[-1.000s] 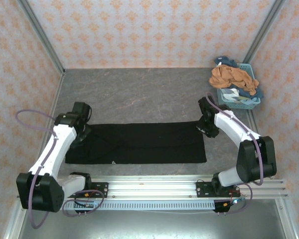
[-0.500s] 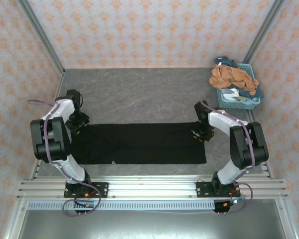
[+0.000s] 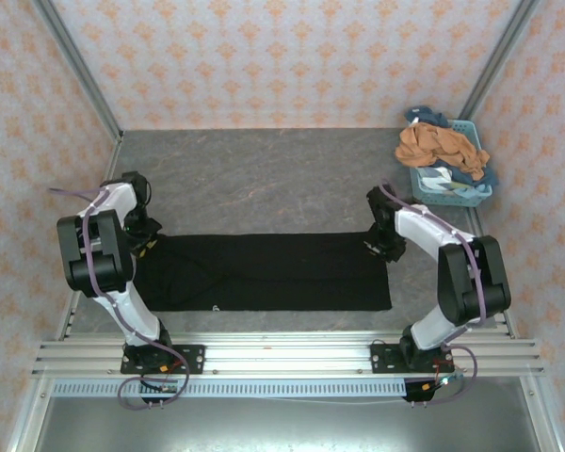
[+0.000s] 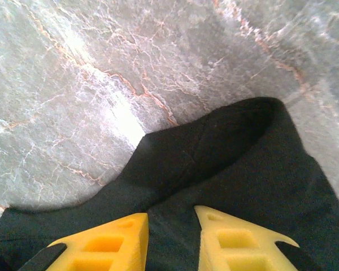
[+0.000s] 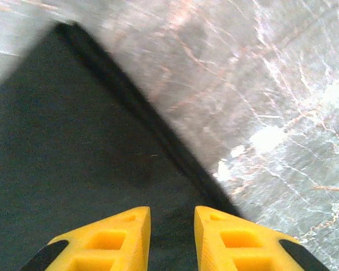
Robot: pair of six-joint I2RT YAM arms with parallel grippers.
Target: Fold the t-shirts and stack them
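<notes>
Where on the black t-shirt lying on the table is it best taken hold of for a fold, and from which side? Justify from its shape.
Probably at the two far corners of the black t-shirt, one per claw, coming down from above at each short end. It lies flat as a long strip, so only its edges offer a pinch. The left claw and right claw sit over those ends.

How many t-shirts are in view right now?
3. Black tee flat on the table, near side; orange tee heaped atop the basket, far right; blue tee beneath it. More may be buried in the basket.
</notes>
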